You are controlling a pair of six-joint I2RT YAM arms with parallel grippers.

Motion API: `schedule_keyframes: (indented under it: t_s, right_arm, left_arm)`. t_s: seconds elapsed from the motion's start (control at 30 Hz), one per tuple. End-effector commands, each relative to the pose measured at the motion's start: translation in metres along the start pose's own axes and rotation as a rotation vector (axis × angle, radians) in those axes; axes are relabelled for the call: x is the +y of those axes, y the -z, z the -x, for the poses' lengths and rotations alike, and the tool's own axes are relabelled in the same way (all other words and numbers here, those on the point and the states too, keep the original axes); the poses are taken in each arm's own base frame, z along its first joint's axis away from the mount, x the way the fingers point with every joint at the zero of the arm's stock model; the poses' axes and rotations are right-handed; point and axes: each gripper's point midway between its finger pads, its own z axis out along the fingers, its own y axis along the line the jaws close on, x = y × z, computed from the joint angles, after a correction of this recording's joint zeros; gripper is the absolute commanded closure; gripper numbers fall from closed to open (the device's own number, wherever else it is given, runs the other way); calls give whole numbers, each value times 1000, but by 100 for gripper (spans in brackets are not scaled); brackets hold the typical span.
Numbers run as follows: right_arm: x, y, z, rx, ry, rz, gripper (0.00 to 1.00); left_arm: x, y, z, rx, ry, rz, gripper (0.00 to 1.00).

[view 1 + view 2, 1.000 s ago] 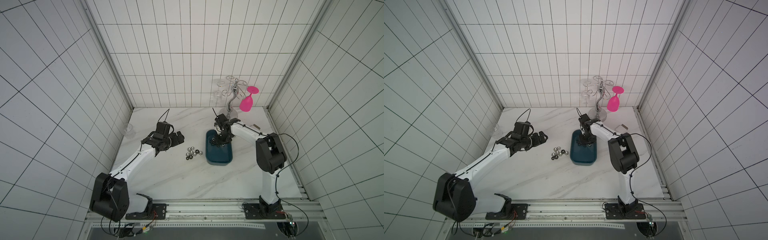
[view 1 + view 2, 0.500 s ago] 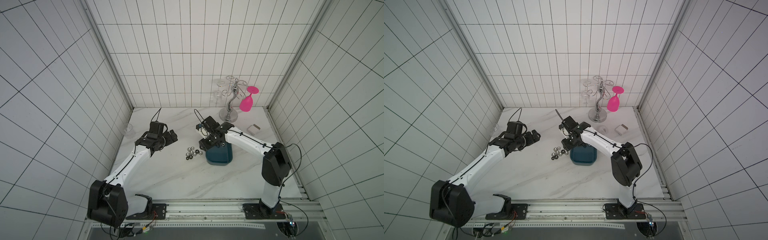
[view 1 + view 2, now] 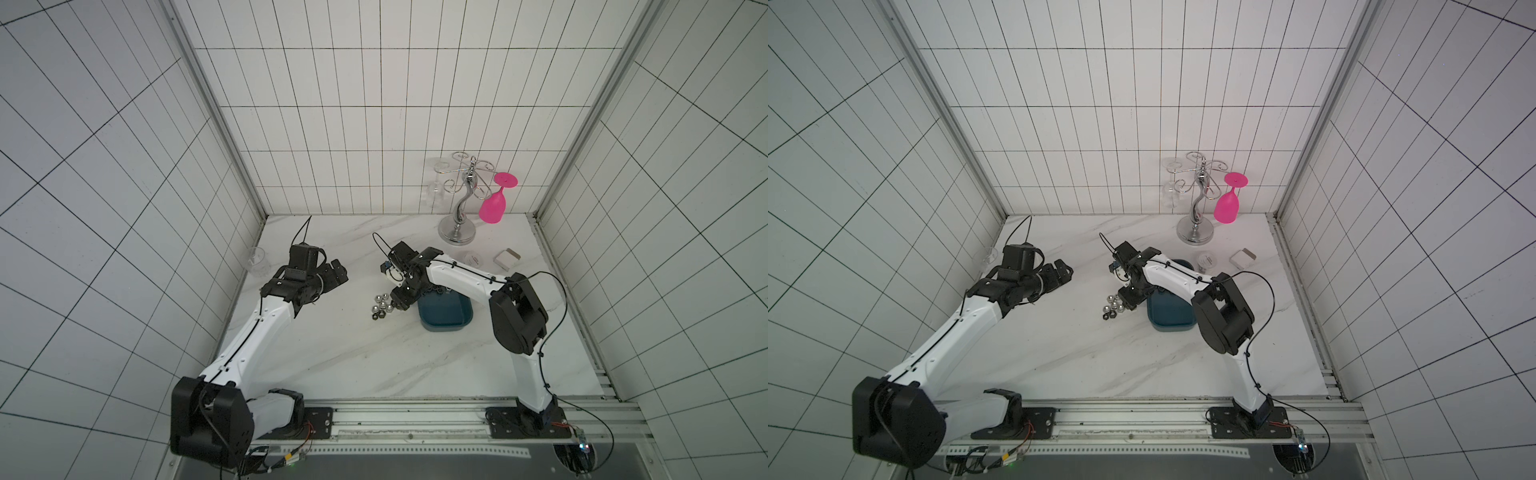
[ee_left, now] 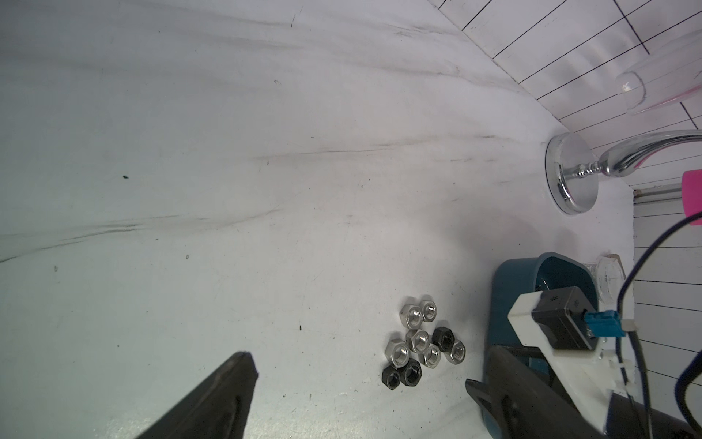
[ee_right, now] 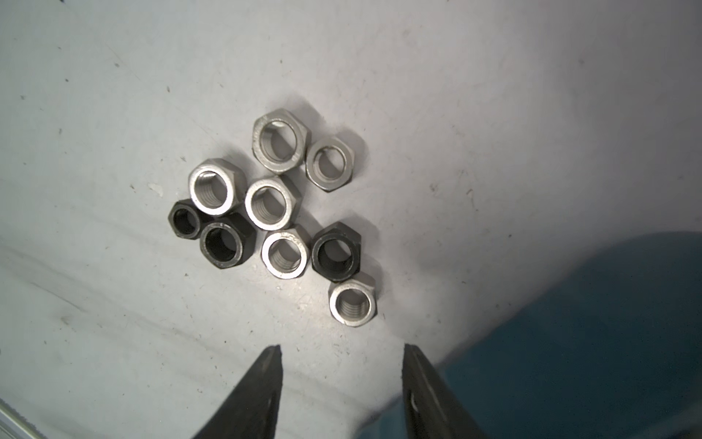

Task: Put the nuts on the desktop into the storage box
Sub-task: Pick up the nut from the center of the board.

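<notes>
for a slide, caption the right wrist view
right gripper, jaws open, poised near nine nuts on the desktop beside the storage box

Threaded metal nuts [image 5: 270,203], some bright silver, some dull black, on a matt, scuffed marble-look worktop [image 5: 114,95]; smooth teal plastic box [image 5: 607,323]; mirror-polished chrome stand [image 4: 573,178]; glossy pink goblet [image 3: 492,208].

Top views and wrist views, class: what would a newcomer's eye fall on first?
The bright pink plastic goblet, hanging upside down on the chrome rack at the back right of the white marble desktop. Next, the nine small silver and black hexagonal metal nuts clustered mid-desktop beside the dark teal plastic storage tray, with the right tool open close by.
</notes>
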Motion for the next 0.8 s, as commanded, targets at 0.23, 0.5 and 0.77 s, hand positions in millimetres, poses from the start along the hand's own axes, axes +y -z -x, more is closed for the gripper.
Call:
schedule_keyframes:
  t_s: [0.23,0.5,0.77]
  right_arm:
    - [5,-23,-5,80,37,-22,46]
    - [5,-35,-2,108,33,-27,60]
    - [9,-14,5,61,9,-27,84]
  left_arm:
    - [4,3,0,1,-16,-3,2]
    - [10,5,-1,0,-12,8,2]
    - [12,7,0,-5,-4,6,2]
